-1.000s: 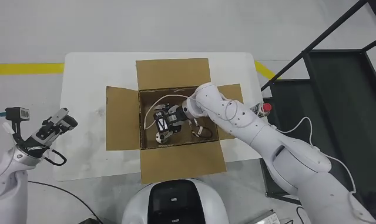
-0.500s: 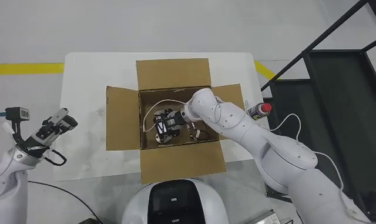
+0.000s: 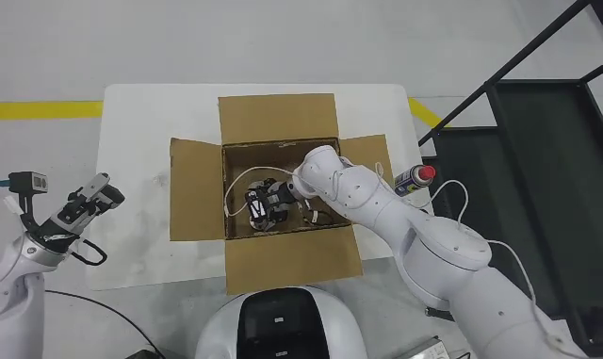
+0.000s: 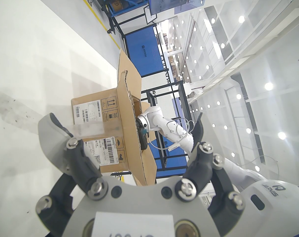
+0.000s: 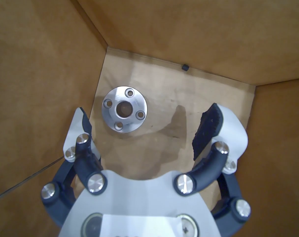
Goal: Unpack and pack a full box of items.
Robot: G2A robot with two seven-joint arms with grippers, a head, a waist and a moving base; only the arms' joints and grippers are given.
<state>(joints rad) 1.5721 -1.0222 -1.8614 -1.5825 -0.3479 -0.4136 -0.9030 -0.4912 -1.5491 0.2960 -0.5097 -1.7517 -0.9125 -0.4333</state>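
Seemingly almost unpacked: right gripper (image 5: 149, 110), fingers spread empty, hovers over a metal flange (image 5: 134, 99) in the box (image 5: 188, 25); left gripper (image 4: 126, 122) likewise spread.

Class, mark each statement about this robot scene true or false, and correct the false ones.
1. The right gripper is inside the cardboard box. True.
2. The right gripper is shut on the metal disc. False: it is open, and the disc lies loose on the box floor.
3. The box's flaps are closed. False: all four are folded outward.
4. The left gripper is open and holds nothing. True.
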